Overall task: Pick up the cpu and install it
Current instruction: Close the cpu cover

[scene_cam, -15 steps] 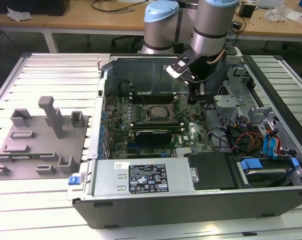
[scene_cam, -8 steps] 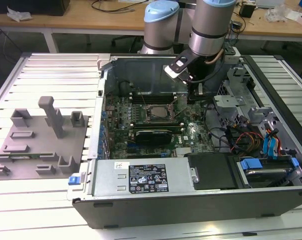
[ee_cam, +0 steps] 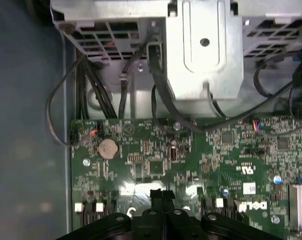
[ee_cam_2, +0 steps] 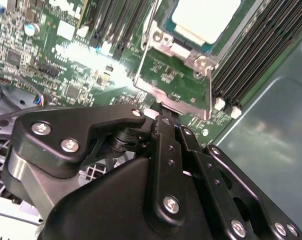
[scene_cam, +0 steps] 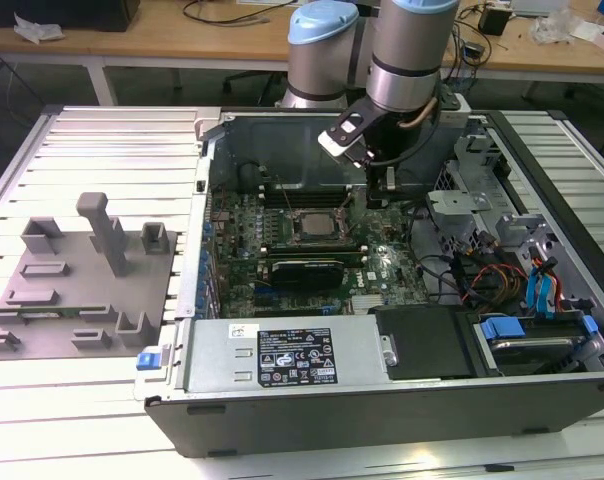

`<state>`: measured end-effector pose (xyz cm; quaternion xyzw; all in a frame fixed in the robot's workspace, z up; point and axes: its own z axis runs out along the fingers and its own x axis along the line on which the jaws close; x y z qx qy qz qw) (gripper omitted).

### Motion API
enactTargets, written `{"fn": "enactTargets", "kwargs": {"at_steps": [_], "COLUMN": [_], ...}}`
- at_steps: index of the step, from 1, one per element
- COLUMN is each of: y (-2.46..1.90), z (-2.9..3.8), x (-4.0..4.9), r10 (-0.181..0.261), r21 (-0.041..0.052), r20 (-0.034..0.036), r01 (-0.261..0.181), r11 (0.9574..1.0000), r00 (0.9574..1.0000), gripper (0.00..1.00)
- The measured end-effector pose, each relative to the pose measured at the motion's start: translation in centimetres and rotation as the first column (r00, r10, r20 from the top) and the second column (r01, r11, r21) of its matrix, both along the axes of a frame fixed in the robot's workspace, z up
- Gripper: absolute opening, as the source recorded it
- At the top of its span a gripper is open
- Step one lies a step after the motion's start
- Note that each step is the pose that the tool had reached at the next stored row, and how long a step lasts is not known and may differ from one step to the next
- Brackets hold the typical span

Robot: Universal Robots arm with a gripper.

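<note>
In the exterior view an open computer case (scene_cam: pixel 382 420) lies on a pale slatted desk (scene_cam: pixel 102 420), with a grey fixture plate (scene_cam: pixel 82 290) carrying upright posts at nine o'clock of the case, just beside its wall; the arm (scene_cam: pixel 412 50) enters the case from twelve o'clock and its dark pincer (scene_cam: pixel 379 200) hangs low over the green motherboard (scene_cam: pixel 382 265), between two and three o'clock of the socket (scene_cam: pixel 310 227) and near it. The second wrist view shows the cpu (ee_cam_2: pixel 206 17), its pale silvery top facing up, lying flat inside the socket, with black memory slots (ee_cam_2: pixel 251 60) running alongside. The socket's metal retention frame (ee_cam_2: pixel 173 75) is swung off the chip, and green board shows through its window. The pincer's tips sit just beside the free edge of that frame; whether they touch it cannot be told. In the first wrist view the two fingers (ee_cam: pixel 156 199) are pressed together with no gap and nothing seen between them, so the pincer is closed and carries nothing; beyond them the board bears a round coin battery (ee_cam: pixel 107 148), and black cables (ee_cam: pixel 91 95) run from the board to a bright metal drive cage (ee_cam: pixel 201 50). Back in the exterior view, a silver power supply (scene_cam: pixel 222 355) with a dark label fills the case at six o'clock of the socket; a long dark card (scene_cam: pixel 302 270) lies between the two; a blue-latched drive bay (scene_cam: pixel 502 330) sits at four o'clock of the socket, well apart from the pincer.
</note>
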<state>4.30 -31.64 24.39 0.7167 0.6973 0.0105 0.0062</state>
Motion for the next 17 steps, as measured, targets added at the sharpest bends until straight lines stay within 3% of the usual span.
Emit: {"fn": "enactTargets", "kwargs": {"at_steps": [5,8,12,13,14,17], "y": [0.0,0.0,0.0,0.01,0.0,0.0], "z": [0.0,0.0,0.0,-0.02,-0.02,-0.02], "x": [-2.26,-2.99,-3.03,-3.0,-2.99,-2.99], "r10": [0.0,0.0,0.0,0.0,0.0,0.0], "r21": [-0.0001,0.0,0.0,0.0001,-0.0001,-0.0001], "r20": [0.0002,0.0003,0.0003,-0.0264,-0.0405,-0.0409], "r01": [0.0,0.0,0.0,0.0,0.0,0.0], "r11": [1.0,1.0,1.0,1.0,1.0,1.0], "r00": [1.0,1.0,1.0,0.9997,0.9992,0.9992], "gripper": [0.11,0.11,0.11,0.11,0.11,0.11]}}
